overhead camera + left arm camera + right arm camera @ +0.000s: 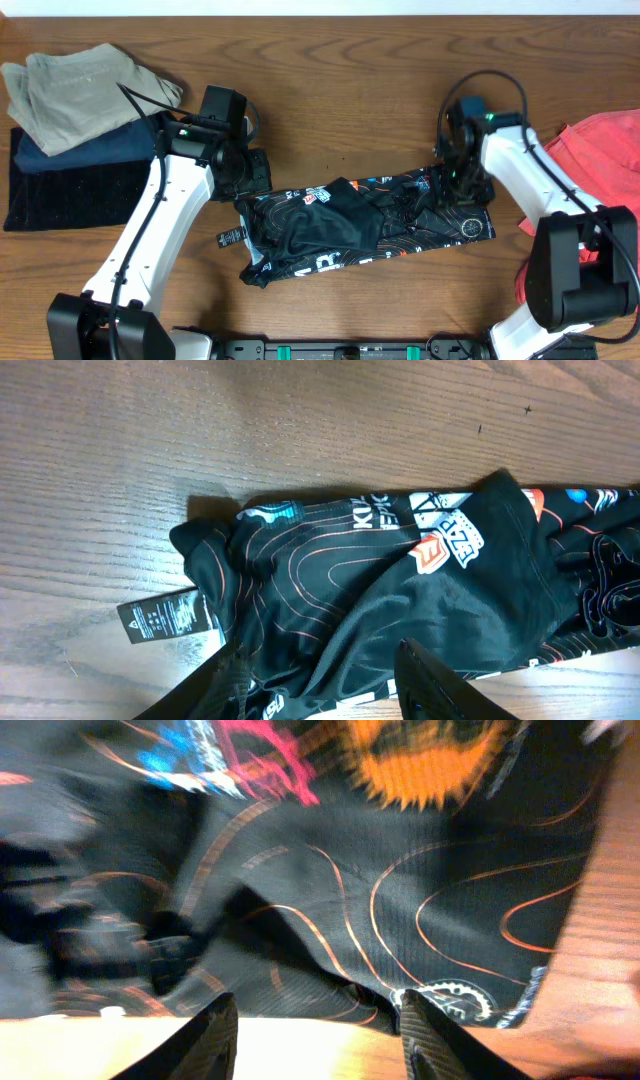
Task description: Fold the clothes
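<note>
Showing jersey [330, 610] lettering "KUL" | black tag [165, 622] unreadable | both jaws parted over cloth

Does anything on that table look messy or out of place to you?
Yes. The black jersey lies crumpled in a twisted strip across the middle of the table rather than spread flat, and its care label sticks out loose at one end.

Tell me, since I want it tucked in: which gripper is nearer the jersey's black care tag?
Left. The left gripper is over the jersey end by the care tag; the right gripper is at the opposite end.
</note>
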`<state>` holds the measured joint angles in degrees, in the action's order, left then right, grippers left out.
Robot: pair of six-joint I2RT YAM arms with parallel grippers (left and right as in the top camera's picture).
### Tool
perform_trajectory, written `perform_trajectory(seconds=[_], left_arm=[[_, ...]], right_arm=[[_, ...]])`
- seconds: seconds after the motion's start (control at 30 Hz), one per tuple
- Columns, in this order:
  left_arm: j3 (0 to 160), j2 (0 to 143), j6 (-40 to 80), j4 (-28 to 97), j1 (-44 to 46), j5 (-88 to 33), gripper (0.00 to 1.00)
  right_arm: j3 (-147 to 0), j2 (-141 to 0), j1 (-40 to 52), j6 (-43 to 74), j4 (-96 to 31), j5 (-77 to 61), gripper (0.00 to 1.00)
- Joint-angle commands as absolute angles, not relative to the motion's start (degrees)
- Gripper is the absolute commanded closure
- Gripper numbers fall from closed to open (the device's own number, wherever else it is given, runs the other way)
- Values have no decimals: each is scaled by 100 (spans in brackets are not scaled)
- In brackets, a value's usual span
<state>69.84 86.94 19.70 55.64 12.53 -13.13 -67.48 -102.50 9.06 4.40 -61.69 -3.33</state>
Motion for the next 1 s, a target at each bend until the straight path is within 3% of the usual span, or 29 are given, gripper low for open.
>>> perform_trajectory(seconds=[0.0,0.17,0.5,0.83,0.97], left_arm=[[6941,8680,2001,5579,1227,-1238,51],[6941,8680,2001,5561,1227,-1238,51],[6941,8680,2001,5535,1227,-1238,51],[6941,8680,2001,5537,1227,-1238,51],[6941,8680,2001,5537,1227,-1238,51]], right_arm=[[-6292,-10278,906,598,-5857,-360,48],[-5830,-10278,906,447,-5417,-1302,51],[-5774,-10276,906,-364,-6036,-3221,55],[-5992,-10245,893,-517,-6016,-3483,56],[-6471,-10112,908,-121,-5933,-2991,55]])
